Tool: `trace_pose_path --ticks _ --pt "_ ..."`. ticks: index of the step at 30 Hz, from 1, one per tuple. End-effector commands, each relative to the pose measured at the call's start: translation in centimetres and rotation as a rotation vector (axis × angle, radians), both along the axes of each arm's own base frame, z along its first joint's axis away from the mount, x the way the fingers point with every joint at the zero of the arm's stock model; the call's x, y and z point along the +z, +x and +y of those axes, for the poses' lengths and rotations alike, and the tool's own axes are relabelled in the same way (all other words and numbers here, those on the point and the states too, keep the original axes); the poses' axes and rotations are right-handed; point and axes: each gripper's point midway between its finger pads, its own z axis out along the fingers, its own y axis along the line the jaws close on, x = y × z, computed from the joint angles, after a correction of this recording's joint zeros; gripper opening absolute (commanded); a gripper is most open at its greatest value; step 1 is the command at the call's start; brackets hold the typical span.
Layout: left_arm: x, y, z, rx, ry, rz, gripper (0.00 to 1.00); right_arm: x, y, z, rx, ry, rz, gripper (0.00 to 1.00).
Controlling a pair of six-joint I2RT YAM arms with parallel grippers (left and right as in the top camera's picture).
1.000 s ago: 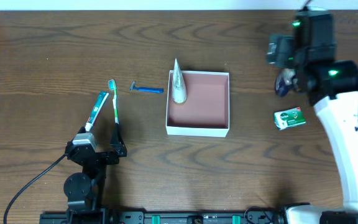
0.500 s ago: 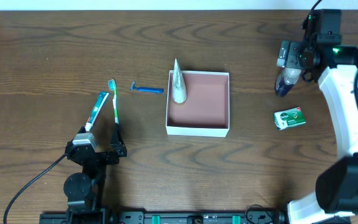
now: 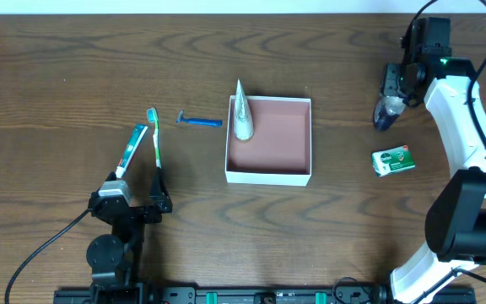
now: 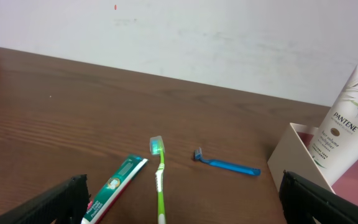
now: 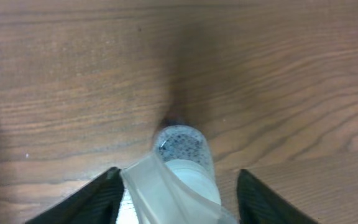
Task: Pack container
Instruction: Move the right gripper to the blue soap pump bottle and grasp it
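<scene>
Okay, right claw (image 5: 178, 173) is down over the bottle (image 5: 182, 149) at the far right of the worktop (image 3: 57, 76), jaws straddling it. A gap shows on one side, so whether they are biting yet I cannot tell. That's the danger: the bottle looks round and slick, and if one finger meets it first it could roll or squirt out sideways, maybe toward the soap box (image 3: 393, 160) just below it. The container (image 3: 268, 176) sits mid-worktop, well to the left, so a shallow pinch could also let go on the long carry across. And watch the tube (image 3: 241, 114): it leans tilted on the container's left wall, and a careless drop could knock it over or out. Left claw (image 3: 135, 196) is parked wide open, holding nothing, with the toothpaste (image 4: 114, 186) and toothbrush (image 4: 160, 174) just ahead of it. The count: one container, one tube inside it, then outside one bottle, one soap box, one razor (image 3: 199, 122), one toothbrush and one toothpaste. Five still to pack, by my reckoning.
</scene>
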Motion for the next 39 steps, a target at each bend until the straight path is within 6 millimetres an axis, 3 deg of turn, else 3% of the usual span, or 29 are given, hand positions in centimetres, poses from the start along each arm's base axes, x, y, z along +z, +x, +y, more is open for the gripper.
trace_pose_path --ticks 1,5,10,18,25,30,36,39 --pt "-1.7 0.0 0.2 0.006 0.0 0.04 0.98 0.0 0.1 -0.1 0.001 0.012 -0.004 0.49" --pt "-1.7 0.0 0.2 0.006 0.0 0.04 0.98 -0.1 0.0 0.0 0.003 0.016 0.002 0.31" --pt "-1.7 0.0 0.2 0.006 0.0 0.04 0.98 -0.1 -0.1 0.0 0.003 0.016 0.006 0.15" --pt "-1.6 0.0 0.2 0.006 0.0 0.039 0.98 0.6 -0.2 0.6 0.021 0.049 -0.007 0.08" --pt "-1.7 0.0 0.2 0.006 0.0 0.04 0.98 5.8 -0.5 1.6 0.047 0.065 -0.131 0.08" --pt "-1.7 0.0 0.2 0.006 0.0 0.04 0.98 11.4 -1.6 5.3 0.158 0.157 -0.267 0.05" --pt "-1.7 0.0 0.2 0.006 -0.001 0.04 0.98 18.5 -4.1 12.5 0.381 0.279 -0.443 0.05" --pt "-1.7 0.0 0.2 0.006 0.0 0.04 0.98 20.3 -5.5 16.3 0.481 0.3 -0.484 0.06"
